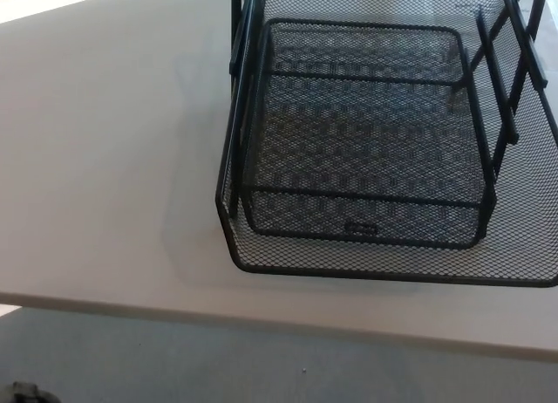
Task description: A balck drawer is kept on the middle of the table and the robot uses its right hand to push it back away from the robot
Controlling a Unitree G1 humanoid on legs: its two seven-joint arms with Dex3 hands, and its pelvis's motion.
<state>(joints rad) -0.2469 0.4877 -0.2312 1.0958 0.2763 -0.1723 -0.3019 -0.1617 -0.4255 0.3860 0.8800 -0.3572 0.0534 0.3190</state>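
A black wire-mesh drawer tray [366,141] sits on the white table [105,159], filling the right half of the head view. Its sliding inner tray, with a small label on its front wall [360,228], rests inside a wider outer mesh frame whose front rim [349,268] lies close to the table's near edge. Black bars rise along both sides of the frame. The frame's right side and far end run out of the picture. Neither of my hands shows in the view.
The table's near edge [261,317] crosses the bottom of the picture, with grey floor [218,368] below it. A small dark object [24,392] shows at the bottom left corner on the floor. Bare tabletop stretches to the left of the drawer.
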